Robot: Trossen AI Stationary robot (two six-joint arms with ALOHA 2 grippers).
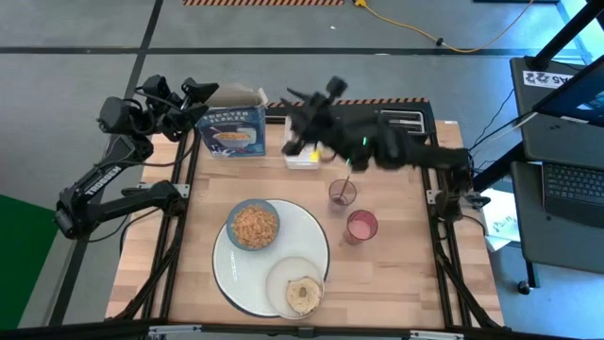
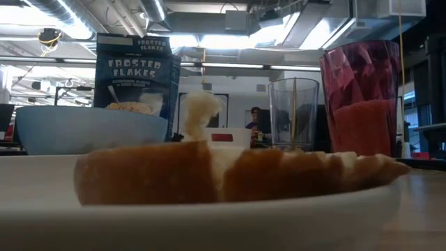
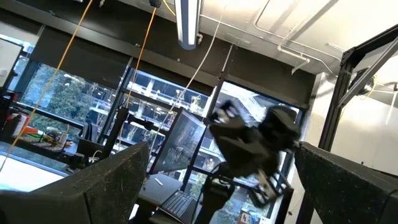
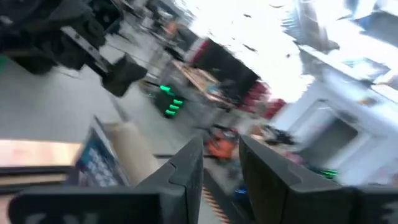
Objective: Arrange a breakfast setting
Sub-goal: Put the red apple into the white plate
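Note:
The big white plate (image 1: 316, 236) lies at the table's near middle. On it stand the blue bowl (image 1: 253, 225) of flakes and the small cream plate (image 1: 281, 281) with the toasted bread round (image 1: 304, 295). A clear cup (image 1: 342, 194) with a thin stick in it and a pink cup (image 1: 361, 227) stand to the right of the plate. My right gripper (image 1: 297, 118) hovers blurred over the white tray (image 1: 302, 159), fingers (image 4: 186, 171) a narrow gap apart and empty. My left gripper (image 1: 200, 93) is raised at the far left, wide open and empty. The apple shows red through the white tray's slot.
A Frosted Flakes box (image 1: 234, 127) stands upright at the far left, between the two grippers. The black toaster (image 1: 401, 118) sits at the far right under my right arm. Bare wood lies left of the plate and along the near edge.

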